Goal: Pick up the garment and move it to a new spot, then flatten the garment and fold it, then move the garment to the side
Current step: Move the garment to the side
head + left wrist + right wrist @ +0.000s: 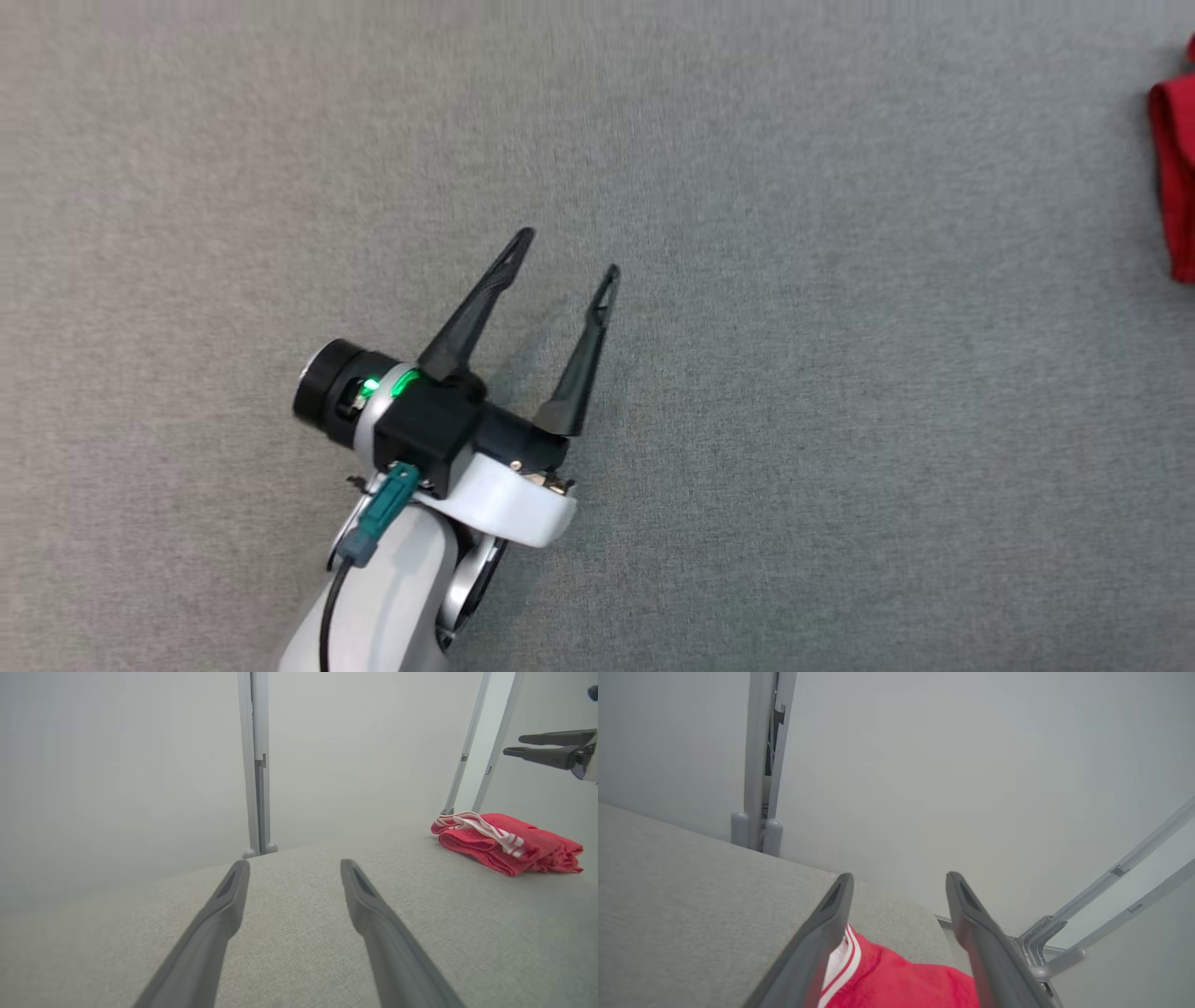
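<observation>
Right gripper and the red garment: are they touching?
Apart. In the left wrist view the right gripper hangs above the garment, with bare wall between them.

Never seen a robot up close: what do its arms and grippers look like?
The left gripper has two long, dark, tapering fingers on a black block with a green light. Its forearm is white, with a teal plug and black cable.
</observation>
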You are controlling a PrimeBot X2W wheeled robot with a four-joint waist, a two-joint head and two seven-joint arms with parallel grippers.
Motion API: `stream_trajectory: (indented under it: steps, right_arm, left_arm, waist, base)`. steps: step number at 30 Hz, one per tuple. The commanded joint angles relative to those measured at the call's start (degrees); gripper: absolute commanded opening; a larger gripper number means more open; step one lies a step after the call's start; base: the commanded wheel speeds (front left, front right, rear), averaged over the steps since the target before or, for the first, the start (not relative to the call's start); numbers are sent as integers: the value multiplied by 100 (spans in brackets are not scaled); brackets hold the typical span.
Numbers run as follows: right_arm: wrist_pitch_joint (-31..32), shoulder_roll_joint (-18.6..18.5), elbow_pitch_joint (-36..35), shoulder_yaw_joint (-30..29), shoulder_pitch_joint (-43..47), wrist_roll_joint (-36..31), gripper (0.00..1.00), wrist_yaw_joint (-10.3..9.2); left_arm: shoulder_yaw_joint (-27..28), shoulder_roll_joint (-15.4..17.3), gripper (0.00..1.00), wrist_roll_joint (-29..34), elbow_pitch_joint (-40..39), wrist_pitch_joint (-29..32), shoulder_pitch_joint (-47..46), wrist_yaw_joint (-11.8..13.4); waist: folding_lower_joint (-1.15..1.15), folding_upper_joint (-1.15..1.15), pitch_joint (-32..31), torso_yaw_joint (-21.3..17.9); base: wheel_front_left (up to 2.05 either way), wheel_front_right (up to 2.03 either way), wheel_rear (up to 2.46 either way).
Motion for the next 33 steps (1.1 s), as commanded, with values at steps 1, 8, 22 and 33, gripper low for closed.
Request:
stream_trajectory:
  steps: [1,8,22,33]
  right_arm:
    - [-22,85,-126,-79,205,-24,100,-2]
    - [-24,1263,-1639,-943,1671,-322,100,-2]
    - [-23,2970,-3065,-1469,3868,-1054,100,-2]
    - [-24,3778,-3198,-1848,4584,-1225,100,-1]
  left_arm:
    - [77,30,100,39,-27,8,98,25]
    - [727,28,100,-1,-154,8,752,87]
    - [1476,25,100,-29,-66,9,1816,70]
    - [1517,28,100,-100,-60,9,2177,135]
  waist:
    - [0,0,-405,35]
    - [0,0,-1210,229]
    - [0,0,-2090,497]
    - [0,0,-2296,505]
  base:
    - [0,0,0]
    - [0,0,0]
    - [0,0,0]
    - [0,0,0]
